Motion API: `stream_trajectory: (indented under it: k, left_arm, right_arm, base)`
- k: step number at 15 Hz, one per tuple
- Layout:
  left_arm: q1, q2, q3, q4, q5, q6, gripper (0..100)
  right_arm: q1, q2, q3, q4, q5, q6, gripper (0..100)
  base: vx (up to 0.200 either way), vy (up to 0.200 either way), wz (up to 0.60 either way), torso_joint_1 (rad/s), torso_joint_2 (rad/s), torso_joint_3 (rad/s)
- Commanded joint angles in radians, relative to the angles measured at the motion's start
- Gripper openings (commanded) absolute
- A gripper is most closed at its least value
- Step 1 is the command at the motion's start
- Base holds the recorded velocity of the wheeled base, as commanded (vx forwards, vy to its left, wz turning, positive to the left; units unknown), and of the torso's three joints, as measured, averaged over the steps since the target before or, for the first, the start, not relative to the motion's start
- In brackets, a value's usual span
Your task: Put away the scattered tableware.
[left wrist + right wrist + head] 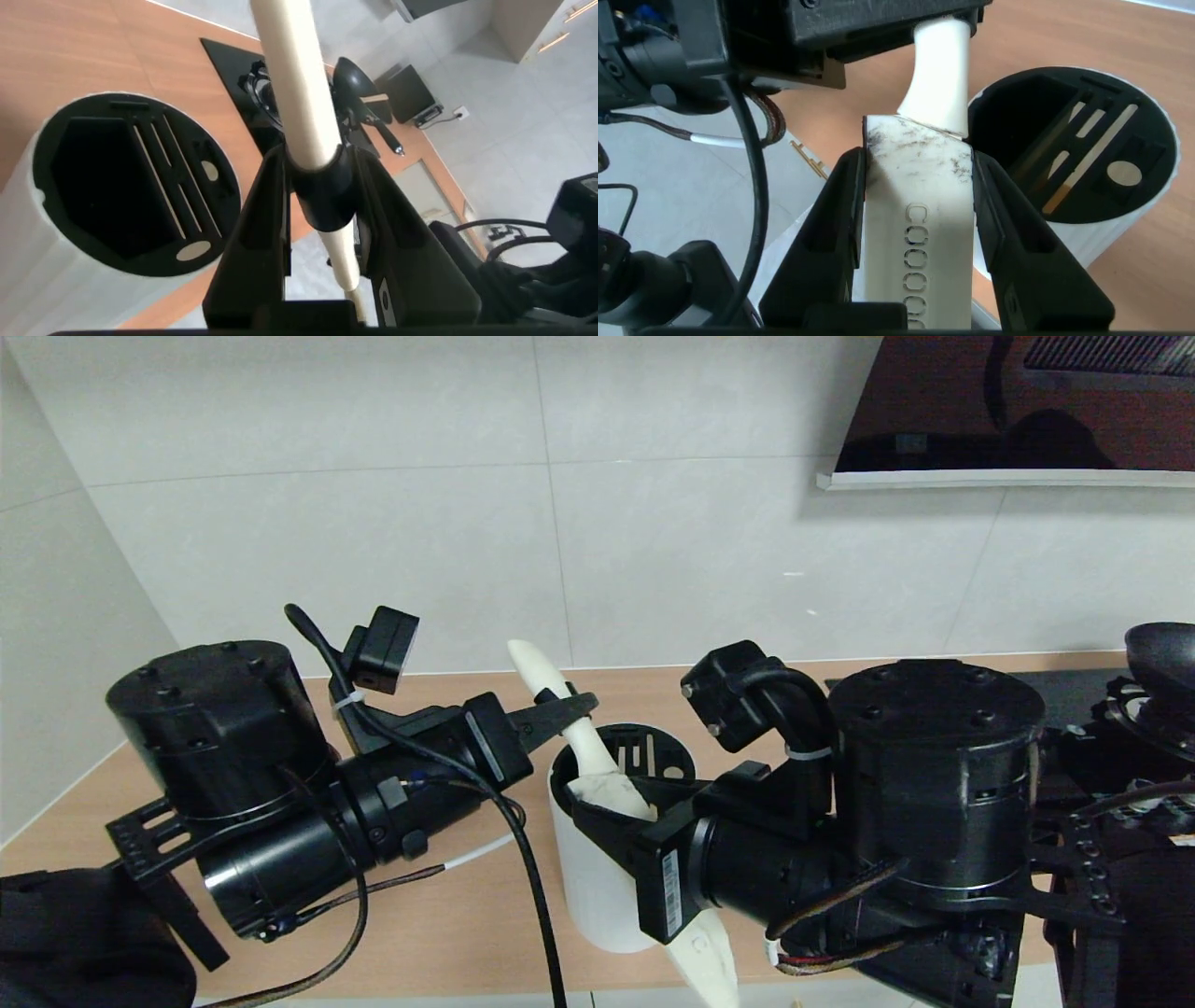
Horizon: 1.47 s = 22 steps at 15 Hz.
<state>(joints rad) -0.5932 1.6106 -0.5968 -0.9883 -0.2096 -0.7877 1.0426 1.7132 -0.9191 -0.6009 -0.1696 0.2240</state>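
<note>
A long white utensil (586, 737) with a round handle and a flat wide blade hangs tilted over the white cylindrical holder (597, 896) with a black slotted insert. My left gripper (571, 709) is shut on the handle (294, 84), near its upper end. My right gripper (607, 807) is shut on the flat blade (920, 215), just above the holder's rim. The blade's far end (705, 961) sticks out below the right wrist. In the right wrist view the left gripper (878, 28) shows beyond the blade, with the holder (1106, 247) beside it.
The holder stands on a wooden counter (448, 915) before a tiled wall. Its slots are empty. A black cooktop with a dark pan (1162, 653) lies to the right, under a range hood (1008, 420).
</note>
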Motion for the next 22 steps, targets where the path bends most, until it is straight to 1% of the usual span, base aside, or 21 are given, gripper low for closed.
stream_trajectory:
  k: [1,4,5,9,11,12,14,16,17,18,20,21,22]
  left_arm:
    - [0.0,-0.001,0.0,0.0,-0.001,-0.001,0]
    - [-0.01,0.0,0.002,0.0,-0.001,-0.001,0]
    - [-0.011,-0.001,0.002,0.0,-0.002,-0.001,0]
    - [-0.011,-0.012,0.0,-0.001,-0.001,-0.005,0]
    - [-0.011,-0.014,-0.001,-0.027,0.002,-0.005,0]
    - [-0.013,-0.017,-0.001,-0.041,0.013,-0.004,0]
    - [-0.022,-0.043,-0.001,-0.035,0.039,0.002,0]
    - [-0.02,-0.078,-0.023,-0.012,0.045,0.007,0]
    - [-0.014,-0.103,-0.051,0.033,0.062,0.011,0]
    - [-0.005,-0.124,-0.093,0.112,0.095,0.013,0]
    - [-0.004,-0.153,-0.195,0.29,0.18,0.016,0]
    - [-0.004,-0.158,-0.228,0.342,0.208,0.022,0]
    - [-0.004,-0.164,-0.258,0.389,0.231,0.039,0]
  right_arm:
    - [0.001,-0.001,-0.003,0.0,-0.002,0.0,0]
    - [0.001,0.002,-0.003,0.001,-0.004,0.0,0]
    - [0.001,0.002,-0.003,0.001,-0.004,0.0,100]
    - [0.001,-0.001,-0.001,0.001,-0.004,0.0,100]
    - [-0.001,-0.01,-0.001,0.001,-0.005,0.0,100]
    - [-0.01,-0.03,-0.001,0.003,-0.005,-0.002,100]
    - [-0.056,-0.06,-0.006,0.01,-0.004,-0.003,100]
    - [-0.095,-0.096,-0.018,0.012,-0.004,-0.003,100]
    - [-0.118,-0.118,-0.018,0.012,-0.002,-0.003,100]
    - [-0.147,-0.132,-0.023,0.012,0.004,-0.005,100]
    - [-0.194,-0.141,-0.044,0.018,0.005,-0.005,100]
    - [-0.203,-0.149,-0.047,0.023,0.005,-0.005,100]
    - [-0.21,-0.153,-0.049,0.023,0.005,-0.005,100]
  base:
    - [0.0,0.0,0.0,0.0,0.0,0.0]
    - [0.0,0.0,0.0,0.0,0.0,0.0]
    - [0.0,0.0,0.0,0.0,0.0,0.0]
    - [0.0,0.0,0.0,0.0,0.0,0.0]
    - [0.0,0.0,0.0,0.0,0.0,0.0]
    - [0.0,0.0,0.0,0.0,0.0,0.0]
    - [0.0,0.0,0.0,0.0,0.0,0.0]
    - [0.0,0.0,0.0,0.0,0.0,0.0]
    - [0.0,0.0,0.0,0.0,0.0,0.0]
    - [0.0,0.0,0.0,0.0,0.0,0.0]
    - [0.0,0.0,0.0,0.0,0.0,0.0]
    - [0.0,0.0,0.0,0.0,0.0,0.0]
    - [0.0,0.0,0.0,0.0,0.0,0.0]
